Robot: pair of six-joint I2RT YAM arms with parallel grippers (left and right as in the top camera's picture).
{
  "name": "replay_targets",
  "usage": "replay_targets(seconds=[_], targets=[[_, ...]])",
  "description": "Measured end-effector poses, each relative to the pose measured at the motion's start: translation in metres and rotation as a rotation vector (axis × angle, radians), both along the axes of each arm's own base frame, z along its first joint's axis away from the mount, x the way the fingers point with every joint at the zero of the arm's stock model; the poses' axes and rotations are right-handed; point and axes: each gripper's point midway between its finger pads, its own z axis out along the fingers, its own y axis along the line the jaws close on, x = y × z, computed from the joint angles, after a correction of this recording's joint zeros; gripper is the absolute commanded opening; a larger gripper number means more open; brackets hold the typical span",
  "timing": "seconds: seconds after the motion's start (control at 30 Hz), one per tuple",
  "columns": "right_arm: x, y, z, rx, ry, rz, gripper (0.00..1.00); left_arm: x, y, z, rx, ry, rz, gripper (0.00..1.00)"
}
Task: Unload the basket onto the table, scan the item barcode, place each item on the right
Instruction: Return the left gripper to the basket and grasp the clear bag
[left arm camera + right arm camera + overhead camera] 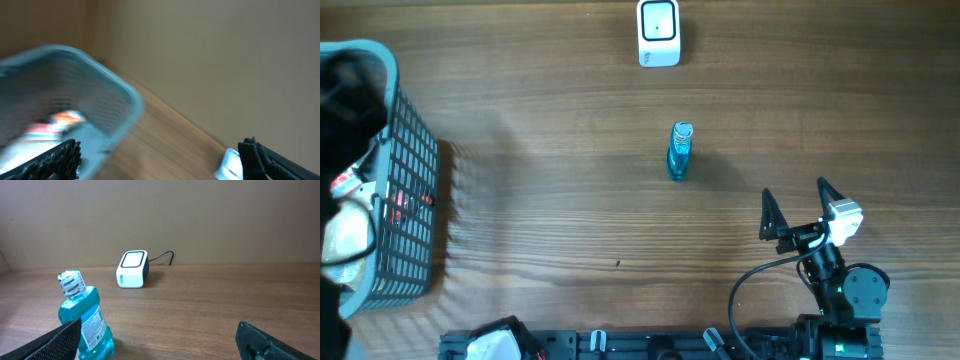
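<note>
overhead: the bottle (679,151) is standing at 6 o'clock of the scanner (659,32); the right tool (798,205) is gaping empty at its 4 o'clock. left wrist: the left tool (160,150) is gaping empty, facing the basket (127,92). right wrist: the bottle is looking rigid, slick, liquid-heavy; grip its waist.

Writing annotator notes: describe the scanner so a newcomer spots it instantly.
On the wooden table, look at the far edge, straight beyond the blue bottle standing mid-table. The scanner is the small white rounded box, with a square window on top and a dark cable behind; unlike the bottle, it is opaque, white, squat.
</note>
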Motion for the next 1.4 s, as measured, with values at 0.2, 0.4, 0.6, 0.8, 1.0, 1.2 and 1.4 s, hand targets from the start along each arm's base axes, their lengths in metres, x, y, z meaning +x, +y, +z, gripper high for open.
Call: replay_targets(seconds=[0.2,0.4,0.6,0.8,1.0,1.2,1.4], targets=[[0.0,0.0,0.0,0.0,0.0,0.0,1.0,-0.014,0.052,-0.016,0.069,0.12,0.243,1.0],[0.0,0.0,0.0,0.0,0.0,0.0,1.0,0.009,0.102,-0.063,0.106,0.367,0.418,1.0],[0.0,0.0,0.0,0.0,0.0,0.0,1.0,0.002,0.127,-0.076,0.151,0.474,0.544,1.0],[0.0,0.0,0.0,0.0,0.0,0.0,1.0,0.007,0.159,-0.13,0.094,0.691,0.583,1.0],[0.0,0.0,0.0,0.0,0.0,0.0,1.0,-0.021,0.187,-0.213,-0.131,0.854,0.513,1.0],[0.0,0.0,0.0,0.0,0.0,0.001,1.0,-0.025,0.174,-0.321,-0.291,0.986,0.358,1.0],[0.0,0.0,0.0,0.0,0.0,0.001,1.0,-0.025,0.193,-0.361,-0.204,0.999,0.401,1.0]])
